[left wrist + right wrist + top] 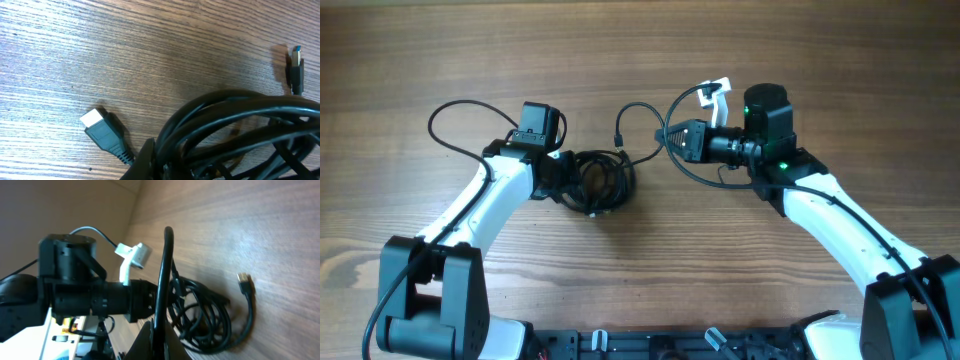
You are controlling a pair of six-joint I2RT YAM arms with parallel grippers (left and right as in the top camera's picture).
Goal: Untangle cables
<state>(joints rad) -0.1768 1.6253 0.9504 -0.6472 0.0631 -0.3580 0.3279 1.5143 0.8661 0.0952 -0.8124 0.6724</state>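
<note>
Left end effector (572, 172) is closed tight, its tip buried in the cables (602, 180), which lie as a dark coiled knot on the wooden counter (440, 50) near the middle. In its own wrist view one dark finger (146, 159) shows at the bottom edge, right where several glossy strands bunch together, so it has hold of the bundle. Right end effector (670, 140) is closed too, just right of the knot and apart from it, pinching a single strand (165, 270). That strand runs straight up out of the fingers in the right wrist view, lifted off the counter. From overhead the same strand reads as a thin loop curving around the fingers. A free USB plug (618, 135) dangles in the air between the two end effectors, above the knot, its cord arcing over towards the right one. The left wrist view alone shows a second plug with a pale silver face (97, 125), lying on the counter just left of the bundle, its cord leading back under the strands; the USB plug sits in that view's upper right corner. Only the right wrist view gives a side look at the tangle — loops stacked loosely on one another — with the left arm (75, 300) reaching into them from behind.
</note>
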